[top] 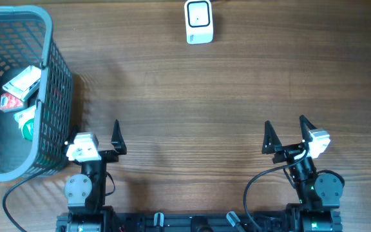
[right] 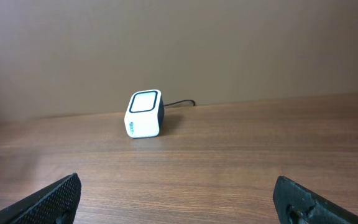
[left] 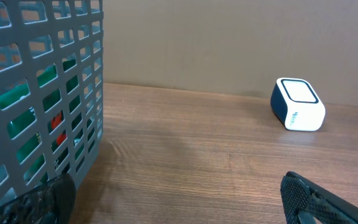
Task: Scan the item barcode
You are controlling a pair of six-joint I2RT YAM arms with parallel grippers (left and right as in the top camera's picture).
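The carton (top: 23, 82), white with red print, and a green-and-white pack (top: 26, 122) lie in the basket (top: 47, 38) at the table's (top: 185, 96) left edge. Their barcodes are too small to make out. The basket is grey plastic lattice and the table is wood-grained. The scanner (top: 199, 22), a rounded white cube with dark sides and a glossy window, sits at the far edge. The left gripper (top: 92, 135) and right gripper (top: 285, 125) are spread wide, holding nothing.
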